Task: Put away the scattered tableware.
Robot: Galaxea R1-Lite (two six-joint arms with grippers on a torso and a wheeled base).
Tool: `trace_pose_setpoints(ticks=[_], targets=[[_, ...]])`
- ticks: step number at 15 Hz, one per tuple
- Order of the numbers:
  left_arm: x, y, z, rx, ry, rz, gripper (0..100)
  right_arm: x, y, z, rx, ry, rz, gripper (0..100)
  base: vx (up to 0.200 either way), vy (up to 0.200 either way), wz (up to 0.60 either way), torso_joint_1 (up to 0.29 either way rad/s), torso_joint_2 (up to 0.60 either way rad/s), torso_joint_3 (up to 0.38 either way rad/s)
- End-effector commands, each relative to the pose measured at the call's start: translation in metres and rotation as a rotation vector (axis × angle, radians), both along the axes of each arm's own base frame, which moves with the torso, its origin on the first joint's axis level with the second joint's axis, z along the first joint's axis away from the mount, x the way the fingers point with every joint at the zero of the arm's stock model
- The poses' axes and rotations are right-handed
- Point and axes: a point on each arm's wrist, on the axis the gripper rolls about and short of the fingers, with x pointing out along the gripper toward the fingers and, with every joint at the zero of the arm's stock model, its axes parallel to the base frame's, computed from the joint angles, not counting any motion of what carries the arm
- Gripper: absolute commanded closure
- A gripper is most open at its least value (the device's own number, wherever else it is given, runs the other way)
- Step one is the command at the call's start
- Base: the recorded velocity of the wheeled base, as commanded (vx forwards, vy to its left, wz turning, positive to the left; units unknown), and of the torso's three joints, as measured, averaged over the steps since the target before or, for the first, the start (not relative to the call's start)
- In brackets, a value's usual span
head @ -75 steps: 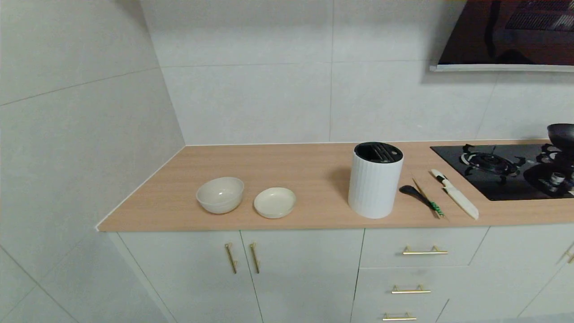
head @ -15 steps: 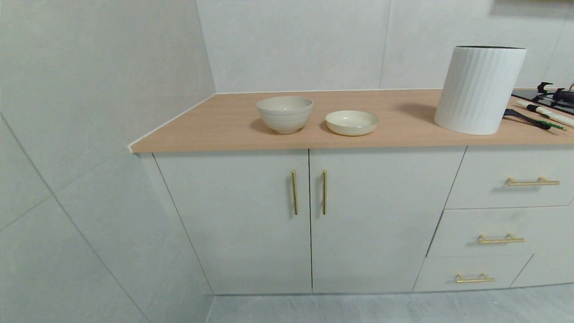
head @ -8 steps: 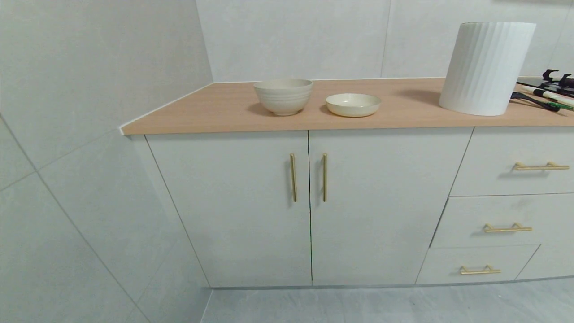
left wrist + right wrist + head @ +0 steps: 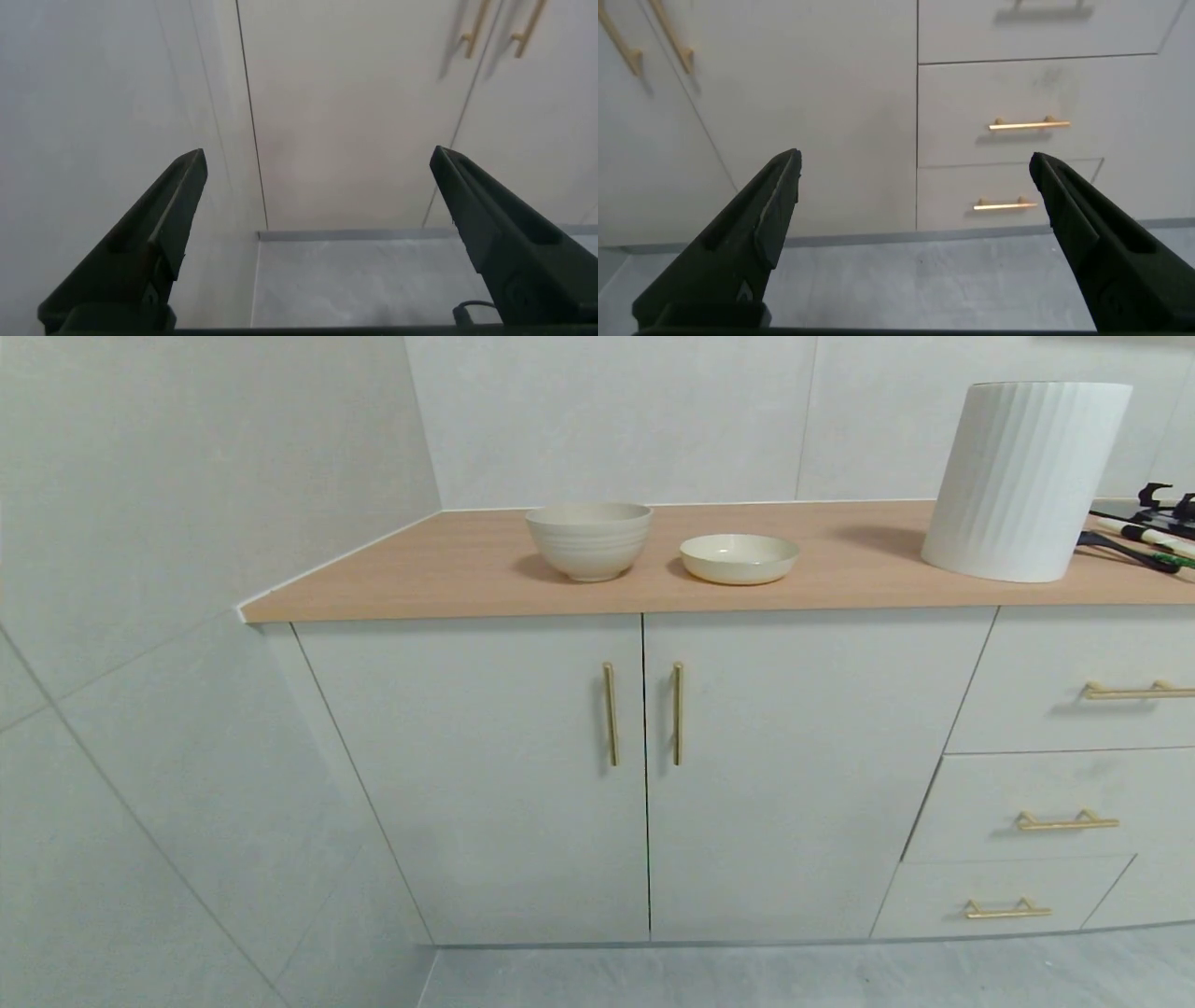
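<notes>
A beige ribbed bowl (image 4: pixel 589 539) and a shallow cream dish (image 4: pixel 738 558) sit side by side on the wooden counter (image 4: pixel 448 569), above the double cabinet doors. A tall white ribbed holder (image 4: pixel 1024 481) stands at the counter's right. Beside it lie a black spoon (image 4: pixel 1120 551), green-ended chopsticks (image 4: pixel 1172 558) and a white knife (image 4: pixel 1144 534). My left gripper (image 4: pixel 318 173) hangs open low before the cabinet's left door and the floor. My right gripper (image 4: pixel 915 173) hangs open low, facing the drawers, nothing between its fingers.
Two cabinet doors with gold handles (image 4: pixel 611 713) (image 4: pixel 678 713) are shut below the bowls. Three drawers with gold handles (image 4: pixel 1067 820) stack to the right. A tiled wall (image 4: pixel 168 616) closes the left side. The stove's black grate (image 4: pixel 1158 493) peeks in at the far right.
The whole head view has shifted: the camera has dropped lower and come closer, so the cabinet fronts now show. The tableware on the counter has not moved.
</notes>
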Motion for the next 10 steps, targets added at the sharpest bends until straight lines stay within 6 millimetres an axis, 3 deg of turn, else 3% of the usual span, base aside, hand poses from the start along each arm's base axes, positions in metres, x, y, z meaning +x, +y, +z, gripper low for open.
trace_pose_setpoints(ticks=[1,10], targets=[[0.0,0.0,0.0,0.001,0.0,0.0,0,0.0001,0.0,0.0,-0.001,0.001,0.0,0,0.2,0.0,0.0,0.012,0.0,0.002],[0.0,0.0,0.0,-0.001,0.0,0.0,0,0.0001,0.0,0.0,-0.004,0.001,0.002,0,0.0,0.0,0.0,0.0,0.0,0.0]])
